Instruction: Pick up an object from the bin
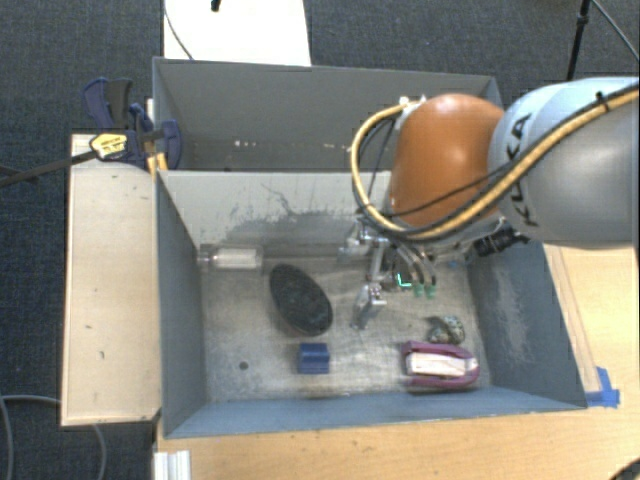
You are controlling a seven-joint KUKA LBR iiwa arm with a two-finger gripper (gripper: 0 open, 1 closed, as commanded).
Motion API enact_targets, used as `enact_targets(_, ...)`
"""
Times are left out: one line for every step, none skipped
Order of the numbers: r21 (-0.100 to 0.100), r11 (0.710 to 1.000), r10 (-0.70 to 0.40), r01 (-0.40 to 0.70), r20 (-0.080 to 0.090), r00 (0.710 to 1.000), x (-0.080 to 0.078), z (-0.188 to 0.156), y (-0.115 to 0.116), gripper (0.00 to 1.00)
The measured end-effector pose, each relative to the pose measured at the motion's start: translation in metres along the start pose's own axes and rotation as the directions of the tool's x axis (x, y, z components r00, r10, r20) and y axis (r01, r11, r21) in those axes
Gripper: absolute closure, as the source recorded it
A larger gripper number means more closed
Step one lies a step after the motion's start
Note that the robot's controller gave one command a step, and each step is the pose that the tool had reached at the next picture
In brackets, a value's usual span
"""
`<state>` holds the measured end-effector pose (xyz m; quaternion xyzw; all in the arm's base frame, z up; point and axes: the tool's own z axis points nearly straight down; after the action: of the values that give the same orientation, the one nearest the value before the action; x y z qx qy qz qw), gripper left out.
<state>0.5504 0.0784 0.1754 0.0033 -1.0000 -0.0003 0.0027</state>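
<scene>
The grey metal bin (300,108) has a scuffed, dusty floor. On it lie a dark oval lump (299,298) with a rough, pebbled surface, a small blue block (313,358) in front of it, a clear cylindrical bottle (230,258) by the left wall, a purple-and-white stapler-like thing (440,365) at the front right, and a small mottled knob (446,328) just behind that. The thick grey arm (590,168) comes in from the right, its wrist under a smooth orange dome (445,158) looped with yellow-and-black cables (368,153). The metal gripper (368,306) points down at mid-floor, just right of the dark lump; whether it is wide or narrow cannot be told, and nothing shows in its grasp.
</scene>
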Motion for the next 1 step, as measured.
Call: enact_targets(-0.002, 0.999, 0.035, -0.035, 0.011, 0.999, -0.0358, 0.1056, 0.0581, 0.0)
